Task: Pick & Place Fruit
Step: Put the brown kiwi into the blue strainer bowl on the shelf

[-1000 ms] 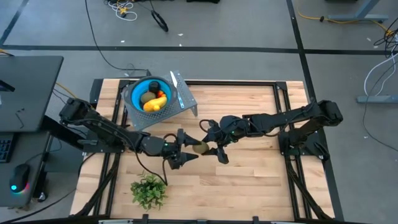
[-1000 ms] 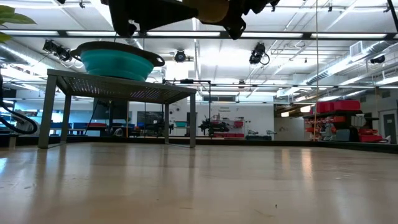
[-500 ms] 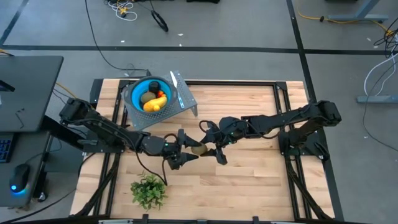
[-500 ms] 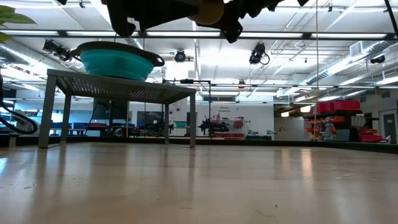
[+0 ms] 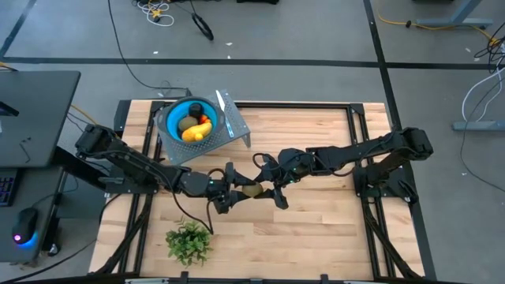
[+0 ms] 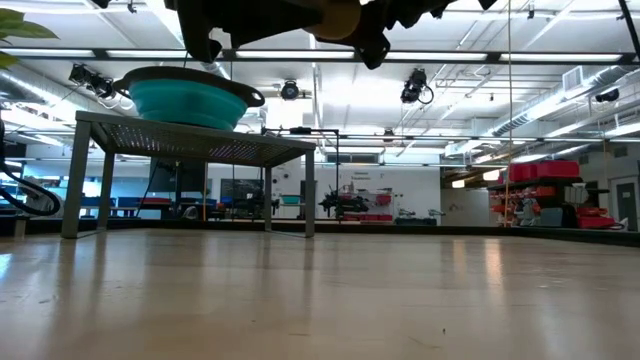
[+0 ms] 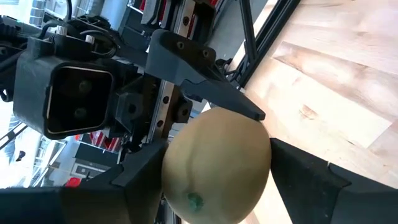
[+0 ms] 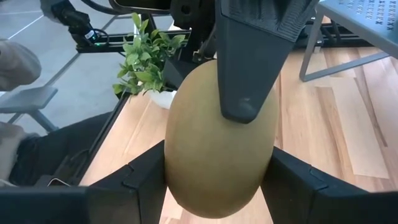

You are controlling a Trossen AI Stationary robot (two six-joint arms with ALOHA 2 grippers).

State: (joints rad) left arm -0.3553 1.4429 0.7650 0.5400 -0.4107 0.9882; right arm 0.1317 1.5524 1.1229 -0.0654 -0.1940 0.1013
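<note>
Above the table's middle, the olive-brown oval fruit (image 5: 254,188) is pinched by both the left gripper (image 5: 234,192) and right gripper (image 5: 271,190); one must be opened before anything is pulled.

Both arms are matte black with 6 jointed segments each. The left gripper (image 5: 229,192) and right gripper (image 5: 268,186) each carry 2 angular dark grey fingers (image 8: 249,56). A boxy black camera housing (image 7: 68,93) shows screws on top.

Blue bowl (image 5: 175,117) on grey perforated stand (image 5: 235,131), counter (image 5: 316,217) back-left; green plant sprig (image 5: 188,242) front-left.
</note>
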